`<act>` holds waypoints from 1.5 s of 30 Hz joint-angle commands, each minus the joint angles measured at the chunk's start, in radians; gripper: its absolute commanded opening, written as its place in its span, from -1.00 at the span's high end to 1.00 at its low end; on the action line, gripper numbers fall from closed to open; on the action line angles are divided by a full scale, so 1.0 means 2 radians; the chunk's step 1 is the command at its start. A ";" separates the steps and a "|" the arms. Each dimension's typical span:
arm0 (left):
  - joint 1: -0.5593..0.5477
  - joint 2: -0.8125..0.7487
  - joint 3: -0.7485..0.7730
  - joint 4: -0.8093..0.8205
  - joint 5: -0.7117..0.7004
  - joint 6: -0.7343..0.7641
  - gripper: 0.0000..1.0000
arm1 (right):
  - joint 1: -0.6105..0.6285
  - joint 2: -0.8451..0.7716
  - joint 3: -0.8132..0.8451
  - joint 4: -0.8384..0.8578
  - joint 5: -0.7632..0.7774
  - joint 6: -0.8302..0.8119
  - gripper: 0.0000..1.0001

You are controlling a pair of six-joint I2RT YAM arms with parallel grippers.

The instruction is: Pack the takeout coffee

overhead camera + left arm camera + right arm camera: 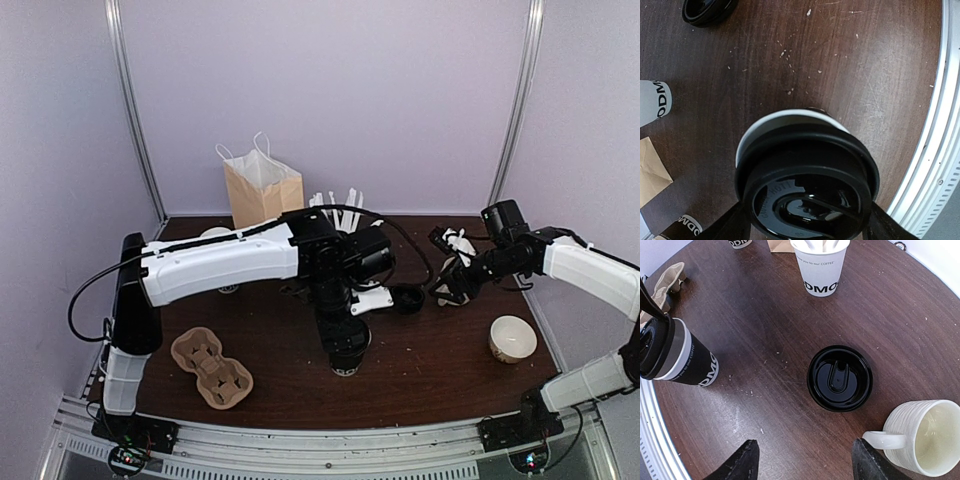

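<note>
The takeout coffee [347, 352], a black paper cup with white lettering and a round black lid, stands upright on the dark wooden table near the front middle. From above, my left gripper [343, 335] comes down over it. In the left wrist view the lid [807, 200] fills the lower frame and my left gripper [807, 220] has a finger pressed against each side of it. The right wrist view shows the same cup [682, 357] at the left edge. My right gripper [804, 450] hangs open above bare table with nothing between its fingers.
A loose black lid [840, 378] lies on the table just beyond the right fingers, with a white mug [925, 435] to its right. A white cup of sticks [821, 265] and a paper bag [262, 190] stand at the back. A pulp cup carrier [210, 367] lies front left.
</note>
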 commanded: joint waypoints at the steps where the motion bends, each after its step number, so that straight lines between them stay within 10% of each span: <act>1: 0.005 0.008 0.017 0.001 0.007 0.008 -0.54 | -0.003 0.005 0.004 -0.007 -0.007 -0.007 -0.33; 26: 0.013 0.041 0.064 -0.025 0.024 0.017 -0.55 | -0.003 0.015 0.008 -0.012 -0.011 -0.011 -0.33; 45: 0.014 -0.001 0.055 -0.026 0.014 0.022 -0.95 | -0.003 0.015 0.019 -0.025 -0.011 -0.013 -0.33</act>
